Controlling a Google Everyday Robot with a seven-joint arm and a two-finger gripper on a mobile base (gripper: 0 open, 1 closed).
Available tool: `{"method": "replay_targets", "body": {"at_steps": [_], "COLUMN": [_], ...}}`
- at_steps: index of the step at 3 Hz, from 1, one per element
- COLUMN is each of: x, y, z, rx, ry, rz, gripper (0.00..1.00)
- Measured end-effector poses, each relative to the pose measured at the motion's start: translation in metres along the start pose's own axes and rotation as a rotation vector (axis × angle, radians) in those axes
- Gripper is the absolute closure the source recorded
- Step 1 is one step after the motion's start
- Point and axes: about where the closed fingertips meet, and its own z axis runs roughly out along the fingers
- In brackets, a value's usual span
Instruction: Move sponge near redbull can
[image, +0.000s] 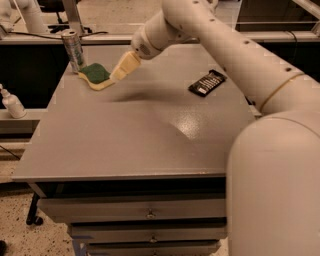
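The sponge (95, 75), dark green on top with a pale yellow body, lies flat on the grey table (140, 135) at its far left corner. The redbull can (74, 50), slim and silver-grey, stands upright just behind and left of the sponge, almost touching it. My gripper (122, 70) is at the sponge's right edge, slanting down toward it from the upper right. Whether it touches the sponge cannot be told.
A flat black rectangular packet (207, 83) lies on the table to the right of the gripper. A white pump bottle (11, 102) stands on a lower shelf off the table's left side. My arm arches over the table's right half. Drawers sit below the front edge.
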Motion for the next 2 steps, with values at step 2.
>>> {"method": "replay_targets", "body": {"at_steps": [2], "x": [0.057], "y": [-0.007], "z": [-0.081], "rx": [0.081], "ry": [0.015], "rz": [-0.084], "gripper": [0.0]}}
